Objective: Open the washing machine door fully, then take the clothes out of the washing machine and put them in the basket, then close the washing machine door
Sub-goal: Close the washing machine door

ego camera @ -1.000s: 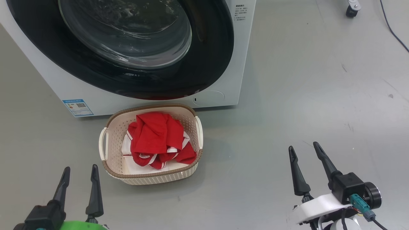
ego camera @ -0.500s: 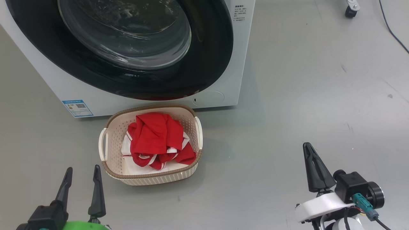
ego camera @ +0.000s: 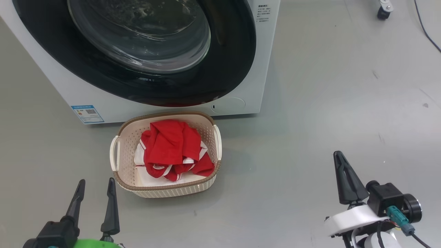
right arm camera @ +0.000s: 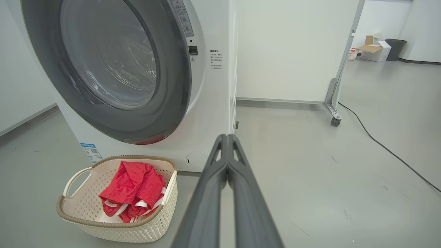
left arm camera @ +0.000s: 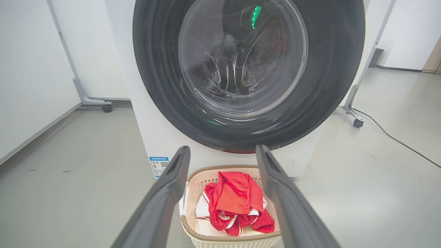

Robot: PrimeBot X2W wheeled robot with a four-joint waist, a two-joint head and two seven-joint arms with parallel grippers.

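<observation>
My left hand [ego camera: 96,180] hangs low on my left above the grey floor [ego camera: 310,120]. Its two long dark fingers [ego camera: 111,206] are spread well apart and there is nothing between them. From that wrist, the gap between the fingers frames the small cream perforated plastic basket with a brown woven-look rim [ego camera: 165,114].

My right hand [ego camera: 337,154] is low on my right. Its fingers are pressed together into one dark point, gripping nothing. It hangs over bare floor, well apart from the basket.

The basket stands on the floor just in front of the big white front-loading washing machine [ego camera: 62,89]. It sits below the bottom edge of the large round door, which has a wide glossy black rim and a bulging clear glass bowl [ego camera: 224,69]. The door lies closed against the machine's front. Through the glass, my left wrist sees the perforated steel drum [left arm camera: 262,58].

The bright red clothes with white stripe trim [ego camera: 172,144] lie bundled inside the basket, with some white fabric showing beneath them. A small blue label sticker [ego camera: 87,114] sits on the machine's lower front, to the left of the basket. Far off to my right, a black cable [ego camera: 425,31] runs across the floor near a caster wheel [ego camera: 381,13].
</observation>
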